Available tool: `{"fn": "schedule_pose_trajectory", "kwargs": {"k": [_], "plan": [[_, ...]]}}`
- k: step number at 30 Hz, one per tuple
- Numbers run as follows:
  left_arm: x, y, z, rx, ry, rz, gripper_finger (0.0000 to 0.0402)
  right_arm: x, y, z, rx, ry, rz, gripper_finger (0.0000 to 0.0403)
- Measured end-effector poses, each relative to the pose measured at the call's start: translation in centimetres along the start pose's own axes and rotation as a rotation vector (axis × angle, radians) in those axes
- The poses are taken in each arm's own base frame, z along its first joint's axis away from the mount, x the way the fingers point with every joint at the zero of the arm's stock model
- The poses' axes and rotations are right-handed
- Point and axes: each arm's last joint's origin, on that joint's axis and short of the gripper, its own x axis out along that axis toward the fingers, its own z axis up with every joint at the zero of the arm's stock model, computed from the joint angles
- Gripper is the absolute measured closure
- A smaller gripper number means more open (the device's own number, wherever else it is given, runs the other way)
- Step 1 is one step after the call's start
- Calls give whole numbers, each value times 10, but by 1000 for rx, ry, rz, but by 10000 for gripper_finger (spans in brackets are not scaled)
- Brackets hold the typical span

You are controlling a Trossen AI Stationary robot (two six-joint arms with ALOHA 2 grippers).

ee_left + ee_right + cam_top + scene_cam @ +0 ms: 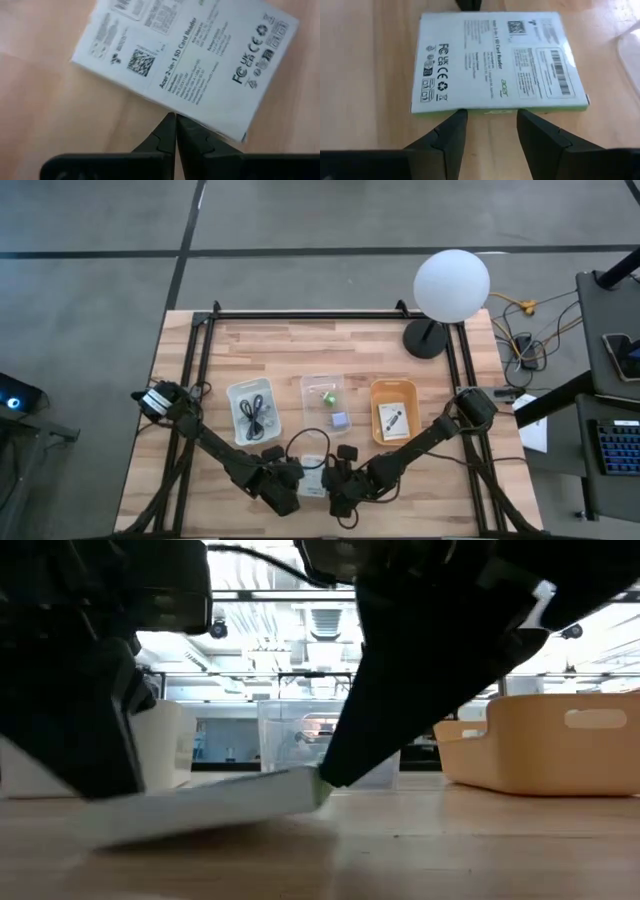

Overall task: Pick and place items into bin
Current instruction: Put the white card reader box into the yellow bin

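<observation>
Right wrist view: packet (pixel 500 62) before gripper (pixel 490 125)

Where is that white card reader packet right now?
The white packet lies on the table's near edge, between the left gripper and right gripper, below the clear tray.

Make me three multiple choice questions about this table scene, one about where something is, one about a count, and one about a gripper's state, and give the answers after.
1. Where does the white printed flat packet lie?
A. in the orange tray
B. on the wooden table between both grippers
C. beside the lamp

2. How many rectangular trays stand on the wooden table?
A. one
B. five
C. three

3. How do the right gripper's fingers stand?
A. apart
B. pressed shut
C. out of sight

Answers:
1 B, the packet rests on bare wood, the left gripper at its far edge.
2 C, white tray, clear tray and orange tray.
3 A, a gap shows between them.
</observation>
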Motion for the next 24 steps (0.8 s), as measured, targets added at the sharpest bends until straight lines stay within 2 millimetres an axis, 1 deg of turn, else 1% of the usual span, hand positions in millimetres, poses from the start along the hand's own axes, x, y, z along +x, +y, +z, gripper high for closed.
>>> {"fn": "schedule_pose_trajectory", "kwargs": {"k": [5, 11, 15, 24], "plan": [[-16, 0, 10, 7, -52, 48, 401, 2, -2, -3, 0, 17, -12, 242], [-16, 1, 10, 8, -61, 60, 401, 2, -2, -4, 20, 17, -11, 241], [-15, 5, 7, 17, -44, 102, 401, 3, -3, -4, 61, 11, -10, 238], [-16, 6, 7, 25, -31, 120, 401, 2, -3, -5, 61, 17, -5, 244]]}}
